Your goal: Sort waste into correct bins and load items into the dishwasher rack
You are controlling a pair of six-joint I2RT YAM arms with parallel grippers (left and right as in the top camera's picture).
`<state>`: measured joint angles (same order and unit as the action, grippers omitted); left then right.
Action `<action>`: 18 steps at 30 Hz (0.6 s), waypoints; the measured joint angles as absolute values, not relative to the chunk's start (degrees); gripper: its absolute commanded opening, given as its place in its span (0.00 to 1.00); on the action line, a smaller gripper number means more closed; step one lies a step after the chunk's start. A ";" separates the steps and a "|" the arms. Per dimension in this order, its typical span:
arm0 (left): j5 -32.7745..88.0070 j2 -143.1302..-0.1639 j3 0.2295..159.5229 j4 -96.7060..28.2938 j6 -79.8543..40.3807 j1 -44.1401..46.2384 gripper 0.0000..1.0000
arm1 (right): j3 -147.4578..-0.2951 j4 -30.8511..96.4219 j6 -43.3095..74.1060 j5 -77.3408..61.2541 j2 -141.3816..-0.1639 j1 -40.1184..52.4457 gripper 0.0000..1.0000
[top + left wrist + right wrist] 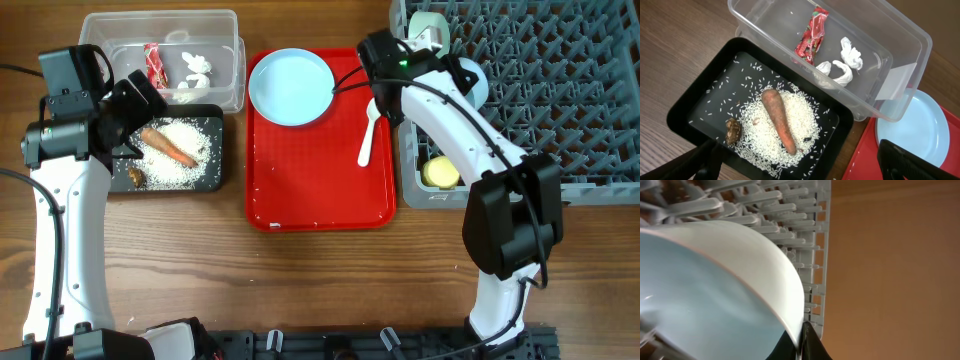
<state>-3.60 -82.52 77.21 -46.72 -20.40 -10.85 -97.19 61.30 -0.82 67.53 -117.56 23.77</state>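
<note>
My right gripper (802, 341) is shut on the rim of a light-blue bowl (715, 290) and holds it tilted over the left part of the grey dishwasher rack (540, 90). A yellow cup (440, 172) and a pale green bowl (430, 25) sit in the rack. The light-blue plate (291, 86) and white spoon (368, 130) lie on the red tray. My left gripper (800, 167) is open and empty above the black tray (705, 90), which holds the carrot (780, 120), rice (805, 117) and a brown scrap (733, 131). The clear tub (900, 65) holds the red wrapper (812, 35) and tissue (842, 62).
The flat red tray (320, 180) lies between the bins and the rack. The rack's left edge (822, 255) stands over bare wooden table. The tub sits just behind the black tray at the back left.
</note>
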 measured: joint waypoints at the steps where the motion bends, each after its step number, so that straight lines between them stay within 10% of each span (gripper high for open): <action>1: -3.60 -82.52 77.21 -46.72 -20.40 -10.85 1.00 | -97.21 62.04 -0.99 67.29 -117.56 24.25 0.08; 10: -3.62 -82.52 77.21 -46.72 -20.43 -10.85 1.00 | -97.38 67.83 -1.39 57.10 -116.36 28.23 0.13; 18: -3.60 -82.52 77.23 -46.72 -20.40 -10.85 1.00 | -97.32 63.81 -1.63 33.39 -117.95 30.50 0.46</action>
